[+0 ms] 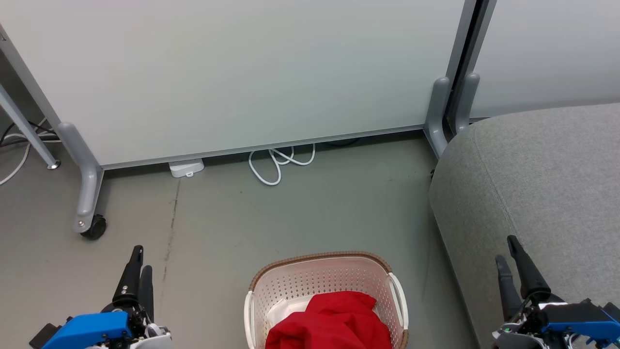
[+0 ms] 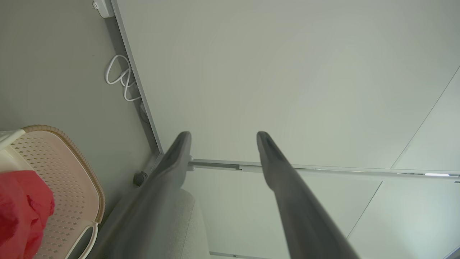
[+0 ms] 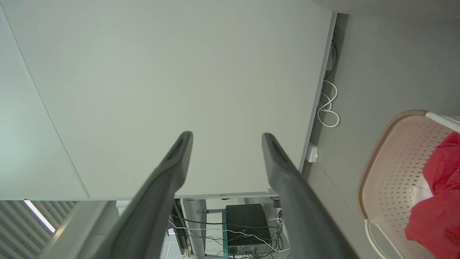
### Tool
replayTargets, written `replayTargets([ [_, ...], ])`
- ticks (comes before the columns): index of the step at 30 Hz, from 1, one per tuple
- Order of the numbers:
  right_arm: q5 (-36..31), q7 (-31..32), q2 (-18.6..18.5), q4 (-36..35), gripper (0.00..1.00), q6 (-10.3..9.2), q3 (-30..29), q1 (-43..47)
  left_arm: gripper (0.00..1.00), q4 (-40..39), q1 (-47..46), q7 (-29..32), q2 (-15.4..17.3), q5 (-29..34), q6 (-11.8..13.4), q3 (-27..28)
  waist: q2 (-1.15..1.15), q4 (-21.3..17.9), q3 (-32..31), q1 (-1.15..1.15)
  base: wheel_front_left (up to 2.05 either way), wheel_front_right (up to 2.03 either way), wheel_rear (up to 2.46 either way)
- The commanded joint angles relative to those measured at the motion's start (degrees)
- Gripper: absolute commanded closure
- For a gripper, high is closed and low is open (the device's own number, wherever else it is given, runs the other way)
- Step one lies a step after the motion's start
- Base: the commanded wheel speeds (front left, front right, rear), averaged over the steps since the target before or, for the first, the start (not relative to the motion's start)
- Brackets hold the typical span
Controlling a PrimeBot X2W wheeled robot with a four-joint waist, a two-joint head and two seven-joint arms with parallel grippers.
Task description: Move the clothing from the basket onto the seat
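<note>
One grey seat (image 1: 533,184) at right. One cream basket (image 1: 310,281) on the floor (image 1: 218,228), left of the seat and apart from it. It holds the clothing (image 1: 334,320): one red heap, separate pieces not distinguishable. Two claws. Left claw (image 1: 142,258) over floor left of the basket, fingers spread, empty. Right claw (image 1: 505,248) against the seat's front, fingers spread, empty. One white cable coil (image 1: 278,165) at the partition's foot.

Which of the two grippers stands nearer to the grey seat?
The right gripper, at the lower right of the head view: it shows against the seat. The left gripper is over the floor, on the far side of the basket.
</note>
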Motion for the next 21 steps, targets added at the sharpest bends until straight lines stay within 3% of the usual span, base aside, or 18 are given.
replayTargets([
  [1,-0.10,-0.58,-0.14,-1.00,0.00,0.02,0.84,-1.20,0.00,-1.27,-1.40,-0.61,0.32,0.24,-0.02,-0.47,0.00,0.00,0.00,0.00,0.00,0.00,0.00],
  [11,-2.54,-3.52,-0.23,-0.30,0.00,0.03,4.30,-2.59,0.00,-2.52,-1.07,-3.41,0.37,3.53,0.84,-1.42,0.00,0.02,0.03,0.00,0.00,0.00,0.00],
  [21,-12.48,-6.01,-0.32,1.45,0.00,0.05,5.63,-3.93,0.00,-4.53,-0.53,-5.90,0.41,13.01,3.48,-2.81,0.00,0.07,0.09,0.00,0.00,0.00,0.00],
])
